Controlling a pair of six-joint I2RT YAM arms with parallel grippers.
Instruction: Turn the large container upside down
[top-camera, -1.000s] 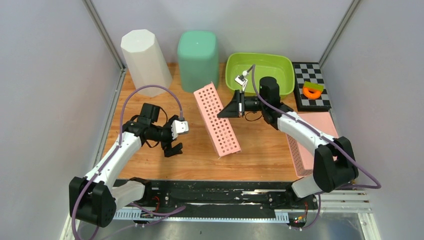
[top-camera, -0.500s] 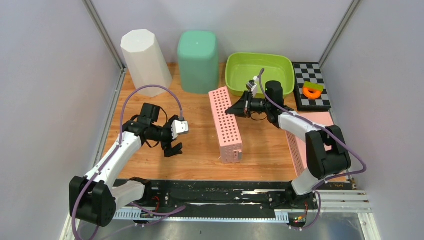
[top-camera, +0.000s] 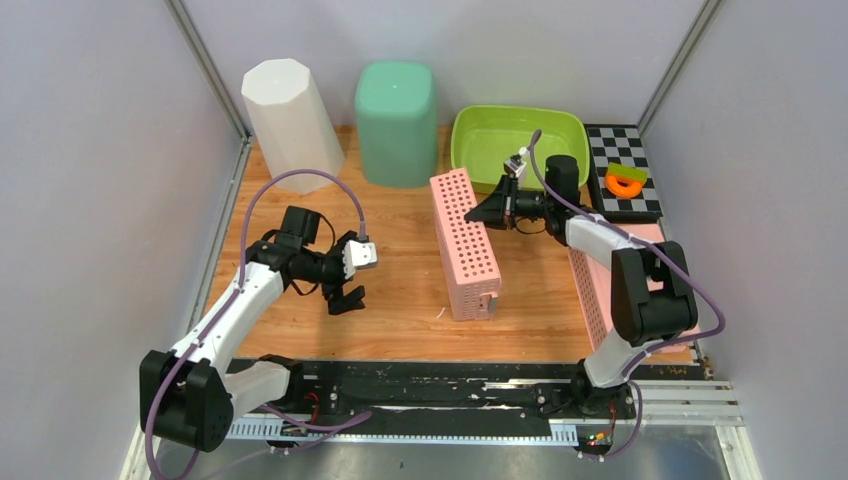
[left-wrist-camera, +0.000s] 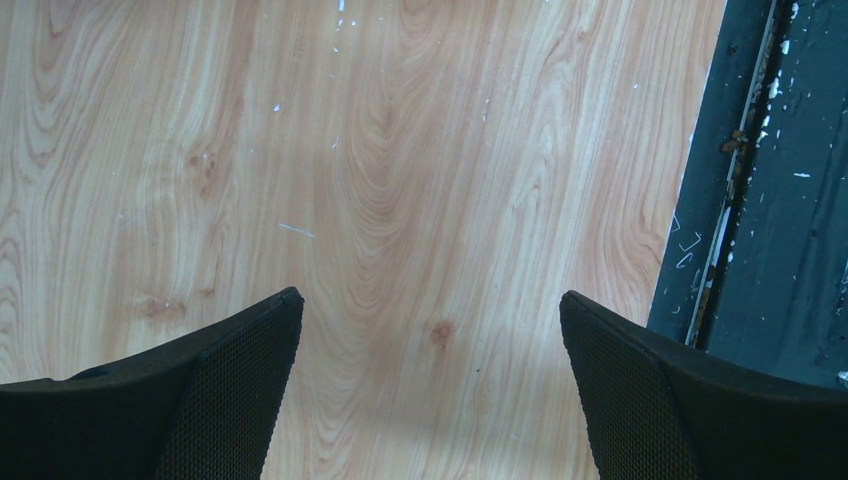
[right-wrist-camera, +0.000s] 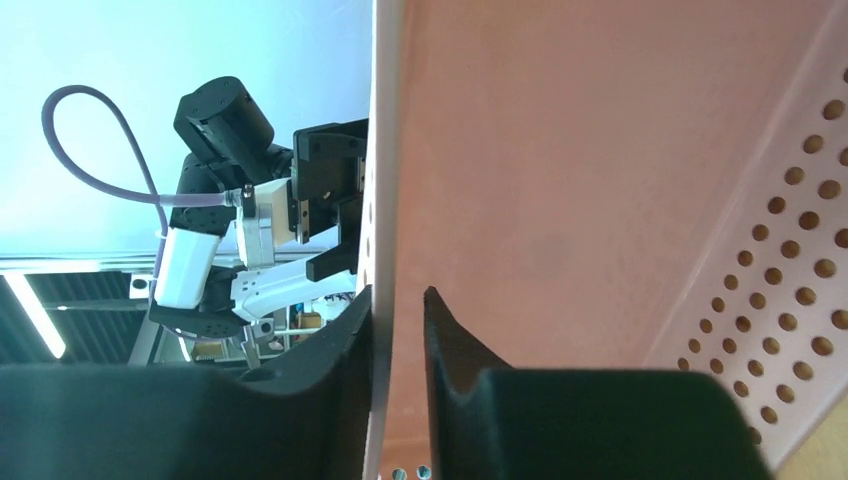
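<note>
The place is a robotics lab test cell. A wooden tabletop (top-camera: 400, 270) is boxed in by plain grey panels (top-camera: 90, 200) on metal posts (top-camera: 205, 65). A left arm (top-camera: 235, 305) and a right arm (top-camera: 600, 250) are bolted to a black rail (top-camera: 440, 385), with a purple cable (top-camera: 300, 176) looping above. A checkerboard calibration board (top-camera: 612, 150) lies in the far corner.

The perforated basket (top-camera: 465, 250) stands on its long side near the centre of the surface (top-camera: 390, 250), running from 12 to 6 o'clock. The right tool (top-camera: 474, 215) reaches its wall from 3 o'clock, one finger on either side. Along the back, the octagonal bin (top-camera: 290, 115) sits at 11 o'clock, the rounded bin (top-camera: 396, 120) at 12 and the basin (top-camera: 530, 135) at 1. The checkerboard (top-camera: 612, 140) lies at 2 o'clock with a ring toy (top-camera: 625, 182) on it. A second perforated basket (top-camera: 592, 300) lies at 4 o'clock. The left tool (top-camera: 345, 298) hangs over bare surface at 8 o'clock.
</note>
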